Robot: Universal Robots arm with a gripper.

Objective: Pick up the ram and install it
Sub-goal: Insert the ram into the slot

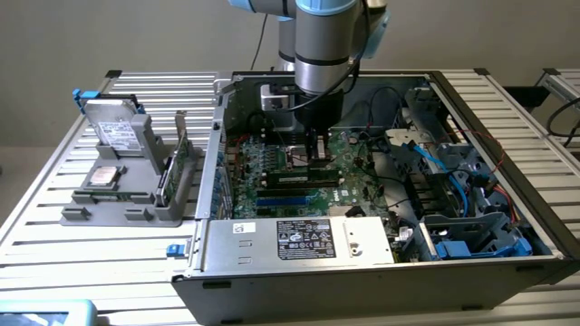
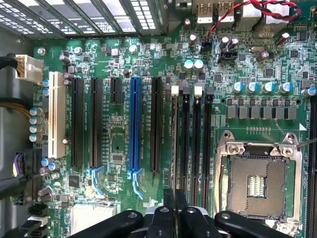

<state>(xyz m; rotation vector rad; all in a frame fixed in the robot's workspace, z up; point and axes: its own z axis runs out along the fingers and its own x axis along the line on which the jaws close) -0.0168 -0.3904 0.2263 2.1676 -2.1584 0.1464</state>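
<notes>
Ram [image 2: 174,144], thin dark-green circuit-board stick with pale label: stands on edge among the black plastic memory slots [image 2: 197,144] of the green motherboard [image 2: 119,134], directly under the black two-finger gripper [image 2: 175,191]. Gripper fingers almost together, clamped on the stick's upper edge.

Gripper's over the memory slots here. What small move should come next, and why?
Probably ease straight down, gently: the gripper looks shut on the ram, seen edge-on in line with the white-latched memory slot nearest the expansion slots; seating can't be judged.
</notes>
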